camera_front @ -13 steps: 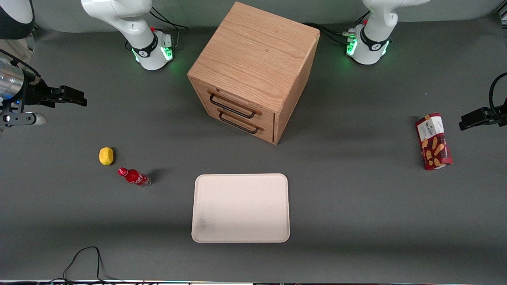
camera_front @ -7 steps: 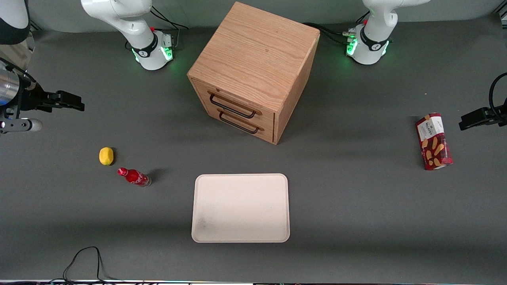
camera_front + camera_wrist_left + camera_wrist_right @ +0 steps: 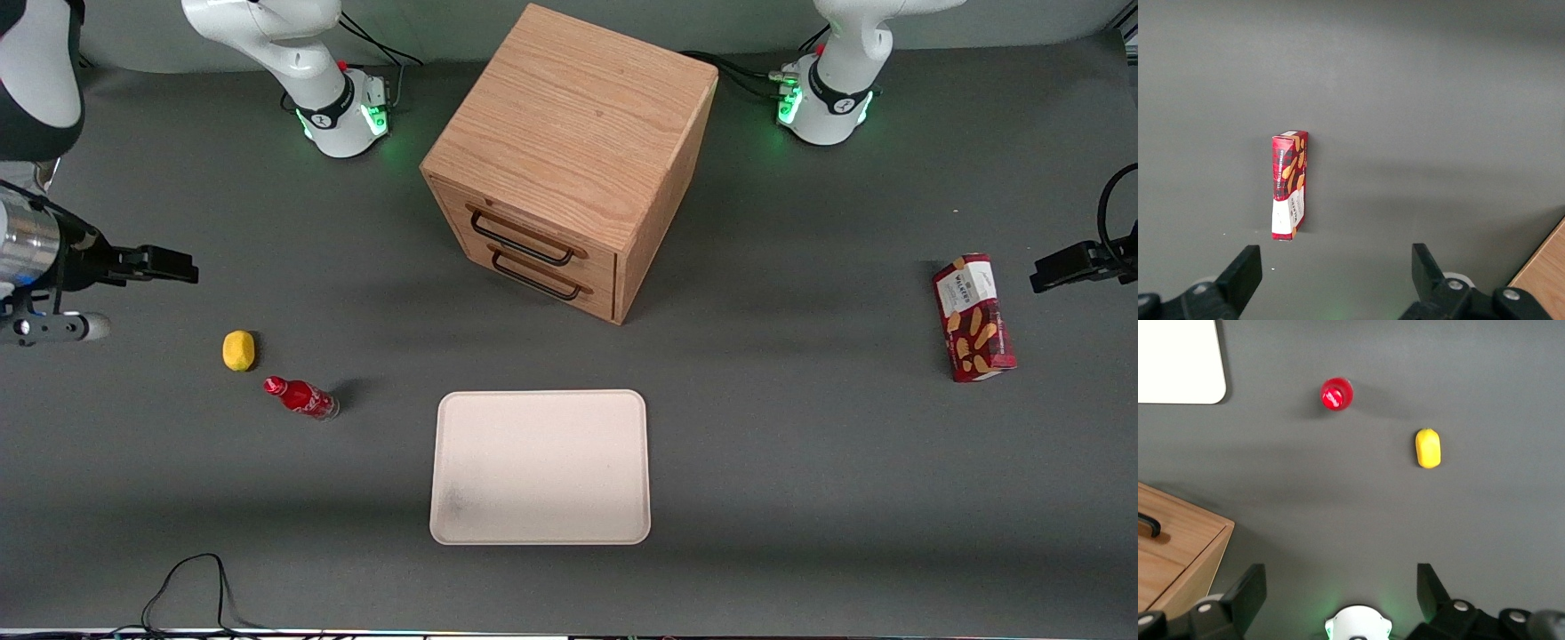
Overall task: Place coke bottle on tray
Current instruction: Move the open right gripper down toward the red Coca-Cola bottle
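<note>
While gripper (image 3: 182, 264) hovers (open), coke bottle (image 3: 301, 397) upright.

Wooden drawer cabinet (image 3: 569, 160) near the middle of the table's edge farthest from the front camera; tray (image 3: 540, 467) in front of its drawers, toward the camera-side edge. Coke bottle (image 3: 300, 397) upright beside the tray toward the working arm's end, lemon-like ball (image 3: 238, 349) just beside it, farther from the camera. Gripper (image 3: 151, 262) above the working arm's end edge, fingers apart; biscuit box (image 3: 973, 316) near the parked arm's end edge.
</note>
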Robot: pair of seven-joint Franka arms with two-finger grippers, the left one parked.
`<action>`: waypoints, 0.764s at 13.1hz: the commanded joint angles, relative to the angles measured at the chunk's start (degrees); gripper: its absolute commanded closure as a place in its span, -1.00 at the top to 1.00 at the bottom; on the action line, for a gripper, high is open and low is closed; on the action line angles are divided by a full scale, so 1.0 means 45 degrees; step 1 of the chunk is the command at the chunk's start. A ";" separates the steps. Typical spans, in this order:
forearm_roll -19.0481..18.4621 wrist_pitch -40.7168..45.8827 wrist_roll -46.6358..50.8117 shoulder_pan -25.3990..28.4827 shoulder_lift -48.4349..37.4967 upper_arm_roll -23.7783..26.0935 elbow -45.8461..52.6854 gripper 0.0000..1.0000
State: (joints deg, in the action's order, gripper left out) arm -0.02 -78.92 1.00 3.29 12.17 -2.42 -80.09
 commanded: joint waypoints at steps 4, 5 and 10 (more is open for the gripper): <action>0.0181 -0.1561 -0.0086 0.0050 0.1513 0.0146 0.0551 1.00; 0.0161 -0.1855 -0.0066 0.0128 0.1844 0.0166 0.0551 1.00; 0.0180 -0.3748 -0.0162 0.0265 0.3018 0.0225 0.0551 1.00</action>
State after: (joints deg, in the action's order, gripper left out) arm 0.08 -94.00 1.00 4.25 23.80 -1.21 -79.78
